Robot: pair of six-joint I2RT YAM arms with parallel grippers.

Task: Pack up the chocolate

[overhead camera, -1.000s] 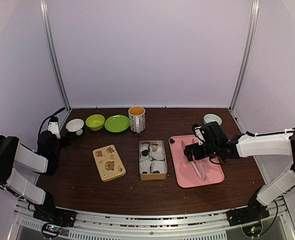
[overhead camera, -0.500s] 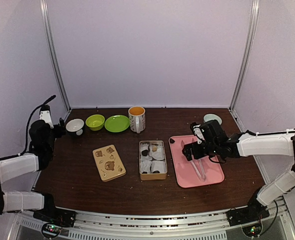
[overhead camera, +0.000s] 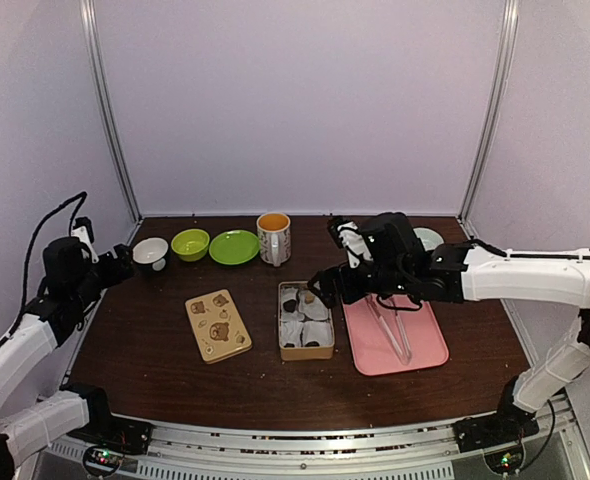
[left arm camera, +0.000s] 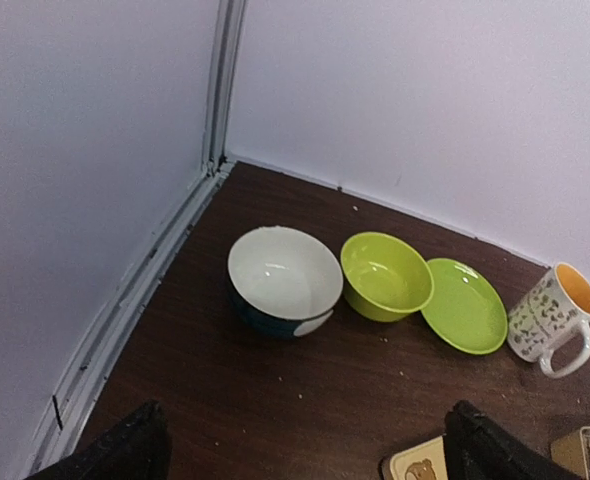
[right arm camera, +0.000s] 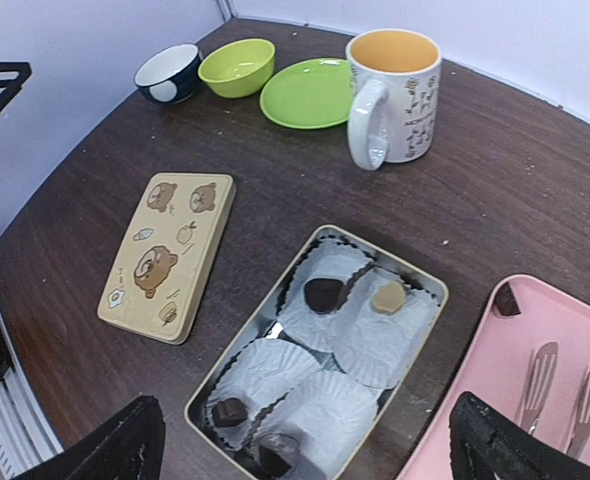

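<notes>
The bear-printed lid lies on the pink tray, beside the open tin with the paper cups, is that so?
Not quite. The bear-printed lid lies on the brown table, not on the pink tray. It is beside the open tin, on its left. The tray sits on the tin's other side and holds the metal tongs. The top external view shows this.

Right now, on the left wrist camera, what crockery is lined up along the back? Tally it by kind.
Bowls: 2, the white-lined bowl and the lime green bowl
Plates: 1, the lime green plate
Mugs: 1, the patterned mug
Total: 4
</notes>
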